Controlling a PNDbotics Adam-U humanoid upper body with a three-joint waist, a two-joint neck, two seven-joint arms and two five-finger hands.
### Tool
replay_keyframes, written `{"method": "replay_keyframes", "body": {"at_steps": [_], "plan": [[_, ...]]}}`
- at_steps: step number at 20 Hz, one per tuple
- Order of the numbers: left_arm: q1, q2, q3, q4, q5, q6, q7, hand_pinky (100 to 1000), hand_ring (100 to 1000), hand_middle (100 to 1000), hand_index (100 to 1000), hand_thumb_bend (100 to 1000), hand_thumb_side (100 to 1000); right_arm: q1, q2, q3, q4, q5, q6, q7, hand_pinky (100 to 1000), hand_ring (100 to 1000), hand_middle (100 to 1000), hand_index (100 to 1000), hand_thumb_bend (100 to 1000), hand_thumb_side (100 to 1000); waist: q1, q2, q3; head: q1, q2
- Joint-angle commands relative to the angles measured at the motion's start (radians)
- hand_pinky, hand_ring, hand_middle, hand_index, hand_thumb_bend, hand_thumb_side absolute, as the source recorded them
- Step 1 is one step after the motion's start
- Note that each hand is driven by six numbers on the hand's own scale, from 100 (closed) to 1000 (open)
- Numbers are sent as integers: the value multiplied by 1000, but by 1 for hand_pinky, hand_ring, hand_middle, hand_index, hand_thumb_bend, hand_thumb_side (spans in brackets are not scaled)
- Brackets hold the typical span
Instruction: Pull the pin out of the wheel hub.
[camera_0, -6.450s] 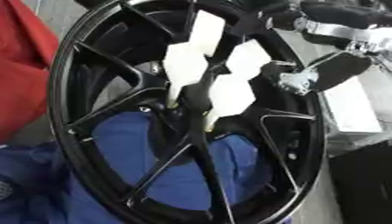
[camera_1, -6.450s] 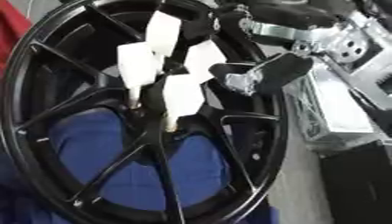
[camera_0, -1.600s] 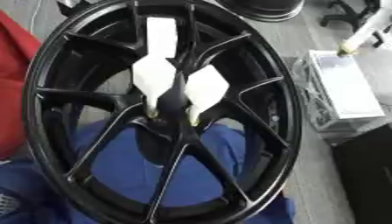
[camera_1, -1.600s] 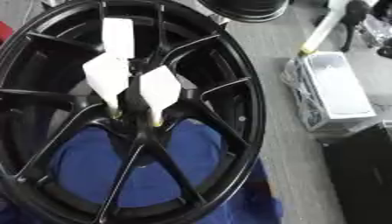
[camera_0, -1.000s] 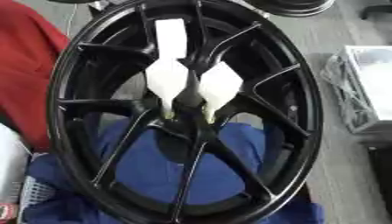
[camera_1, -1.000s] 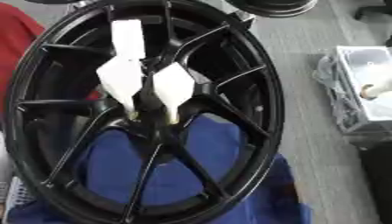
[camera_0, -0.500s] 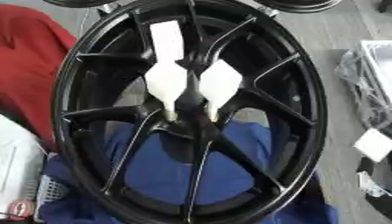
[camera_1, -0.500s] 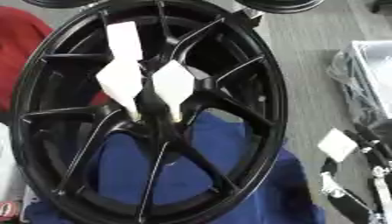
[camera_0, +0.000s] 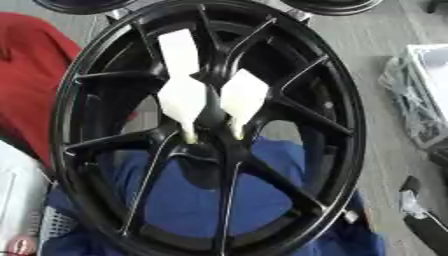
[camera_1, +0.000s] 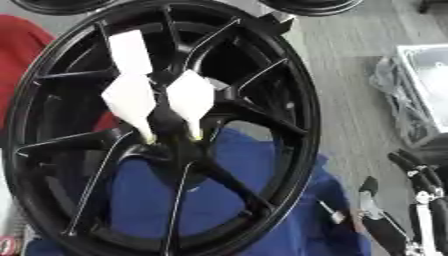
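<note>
Here the right hand (camera_1: 411, 200) shows at the lower right edge, apart from the wheel hub (camera_0: 210, 130); grip unclear.

A blue cloth (camera_0: 188, 200) is seen below and behind the lower spokes, spreading to the bottom edge. A red cloth (camera_0: 26, 115) lies at the left edge. A white object (camera_0: 17, 200) is seen at the lower left, with a small mesh-patterned thing just beside it. On the grey floor (camera_1: 350, 90) at the right, a clear bin (camera_1: 424, 75) is placed, crumpled plastic (camera_0: 411, 107) against its left side. Parts of two dark round rims (camera_0: 79, 5) are cut off by the top edge.
</note>
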Motion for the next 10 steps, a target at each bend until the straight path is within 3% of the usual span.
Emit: {"method": "replay_keyframes", "body": {"at_steps": [1,4,10], "plan": [[-9,12,3,-21,1,-1,-4,592,806,588,625,593,486,-4,-35,31,-10,-46,-57,-68,841,851,834,810,100,499,-3,-14,2,-7,-17],[-13,11,-1,-21,5,0,-8,592,806,588,625,589,484,-34,-41,61,-10,-87,-109,-70,830,840,811,770,100,518,-13,-12,4,-13,-25],[-28,-5,-10,-21,18,7,-19,593,805,587,625,587,483,-103,-42,93,-10,-228,-148,-21,840,837,801,754,100,536,-26,-8,14,-16,-40]]}}
